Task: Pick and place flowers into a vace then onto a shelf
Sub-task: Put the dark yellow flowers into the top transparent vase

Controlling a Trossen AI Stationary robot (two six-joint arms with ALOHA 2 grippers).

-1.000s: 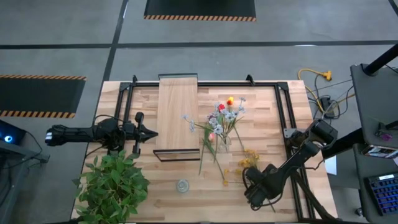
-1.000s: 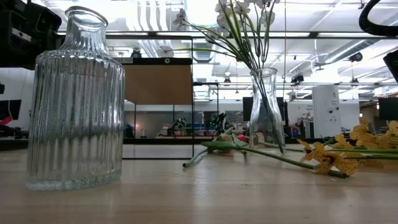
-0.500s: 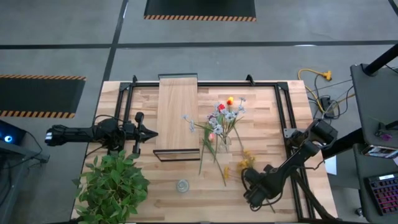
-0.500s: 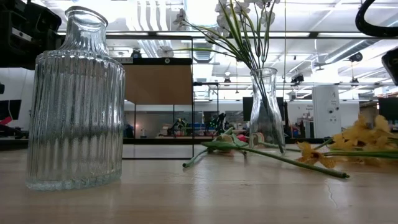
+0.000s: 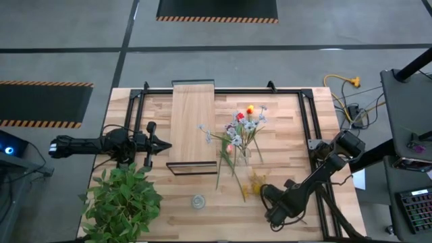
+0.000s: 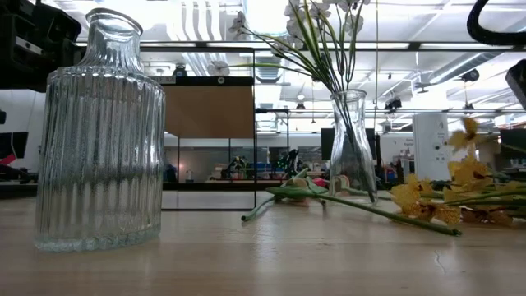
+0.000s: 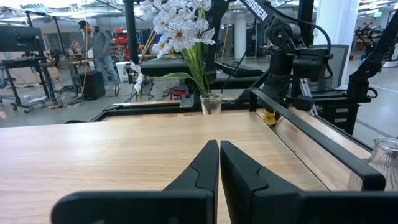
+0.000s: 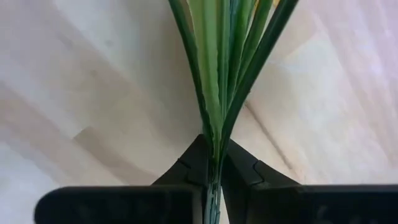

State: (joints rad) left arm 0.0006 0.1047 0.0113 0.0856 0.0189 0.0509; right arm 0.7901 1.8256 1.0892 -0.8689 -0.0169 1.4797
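Observation:
A yellow spray of flowers [image 5: 258, 179] lies near the table's front right, with my right gripper [image 5: 265, 191] shut on its green stems [image 8: 219, 74]. In the low view its blooms [image 6: 460, 193] show at the right. A clear vase [image 5: 244, 152] at mid-table holds white-blue blossoms and a red and an orange bloom [image 5: 247, 120]. Loose tulips [image 5: 228, 155] lie against its left side on the table. The shelf [image 5: 193, 125] stands left of them. My left gripper [image 5: 162, 144] waits shut at the shelf's left edge. My right gripper pinches the bunched stems of the yellow spray near their cut ends [image 8: 215, 152] between its two fingers. The fingers come from the table's near right, slanting down, roughly along the stems. The stems fan out ahead of the fingers; the lower blooms [image 6: 431, 212] stay close to the tabletop.
A ribbed glass bottle vase [image 5: 198, 201] stands near the front edge, large at the left of the low view [image 6: 103, 131]. A bushy leafy plant [image 5: 125, 199] fills the front left corner. A black frame rail [image 5: 307, 128] runs along the table's right side.
My right gripper has shut on the yellow spray's stems and shifted a little toward the table's left. The spray has slid left with it, and some of its blooms have risen off the table.

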